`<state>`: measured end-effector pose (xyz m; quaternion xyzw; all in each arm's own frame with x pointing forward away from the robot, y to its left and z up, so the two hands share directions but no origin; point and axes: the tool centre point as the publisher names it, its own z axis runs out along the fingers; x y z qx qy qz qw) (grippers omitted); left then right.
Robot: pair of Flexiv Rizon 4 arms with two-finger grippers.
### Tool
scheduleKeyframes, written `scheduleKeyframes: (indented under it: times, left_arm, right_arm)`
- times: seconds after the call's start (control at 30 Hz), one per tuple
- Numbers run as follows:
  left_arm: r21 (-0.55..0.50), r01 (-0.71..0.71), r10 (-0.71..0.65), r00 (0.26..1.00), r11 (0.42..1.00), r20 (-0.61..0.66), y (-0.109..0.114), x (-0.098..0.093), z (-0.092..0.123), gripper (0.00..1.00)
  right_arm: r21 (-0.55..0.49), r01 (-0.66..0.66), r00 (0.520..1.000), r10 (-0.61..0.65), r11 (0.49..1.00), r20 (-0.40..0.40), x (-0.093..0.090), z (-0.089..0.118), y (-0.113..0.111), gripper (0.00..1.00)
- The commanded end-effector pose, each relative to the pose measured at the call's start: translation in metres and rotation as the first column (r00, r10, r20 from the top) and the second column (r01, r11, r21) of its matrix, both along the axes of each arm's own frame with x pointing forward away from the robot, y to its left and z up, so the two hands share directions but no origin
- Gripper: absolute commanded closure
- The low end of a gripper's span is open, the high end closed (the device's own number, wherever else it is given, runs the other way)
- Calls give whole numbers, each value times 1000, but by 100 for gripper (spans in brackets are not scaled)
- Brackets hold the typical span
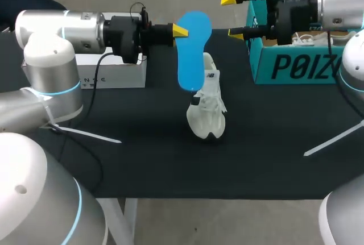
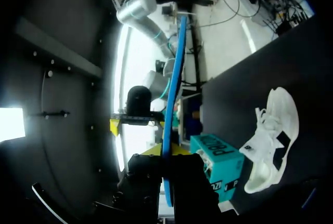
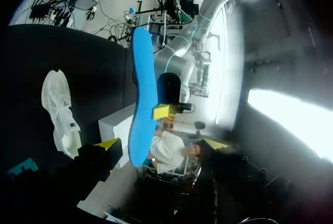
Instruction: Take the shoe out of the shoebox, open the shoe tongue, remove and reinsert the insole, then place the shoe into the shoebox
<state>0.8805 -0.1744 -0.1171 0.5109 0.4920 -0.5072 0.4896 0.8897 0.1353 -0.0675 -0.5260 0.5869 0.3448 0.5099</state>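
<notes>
Black table (image 1: 142, 154) surface carries the white shoe (image 1: 207, 108), which rests below and just ahead of my left gripper (image 1: 181, 30), touching neither gripper.

1. Left gripper: clamped on the blue insole (image 1: 192, 52). I hold it by one edge, off the table. The insole's lower end hangs in front of the shoe's heel. In the left wrist view the insole (image 2: 174, 94) runs edge-on out between the fingers, with the shoe (image 2: 273, 135) off to one side on the table.

2. Right gripper (image 1: 232, 16): fingers spread wide, holding nothing. It faces the insole from the opposite side, near it but apart. In the right wrist view the insole (image 3: 143, 104) stands ahead of the spread fingers.

3. Teal shoebox (image 1: 296, 66): directly below and behind the right gripper, on the table.

4. White box (image 1: 114, 74): on the table under the left arm, behind the left gripper.
</notes>
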Motion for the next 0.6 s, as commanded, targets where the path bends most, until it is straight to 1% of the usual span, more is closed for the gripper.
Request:
scheduleKeyframes:
  times: [0.03,0.13,0.3,0.47,0.6]
  left_arm:
    - [0,1,-1,1000,1000,1,-1,1,0,100]
    - [0,1,-1,1000,1000,1,-1,1,0,100]
    - [0,1,-1,1000,1000,1,-1,1,0,100]
    - [0,1,-1,1000,1000,1,-1,1,0,100]
    - [0,1,-1,1000,1000,1,-1,1,0,100]
  right_arm:
    - [133,-14,1000,11,991,25,3,-12,5,0]
    - [130,-8,1000,7,991,12,3,-22,8,0]
    - [129,3,1000,-3,992,0,5,-32,12,0]
    - [126,5,1000,-4,992,-6,10,-39,15,0]
    - [124,4,1000,-4,992,-6,13,-40,26,0]
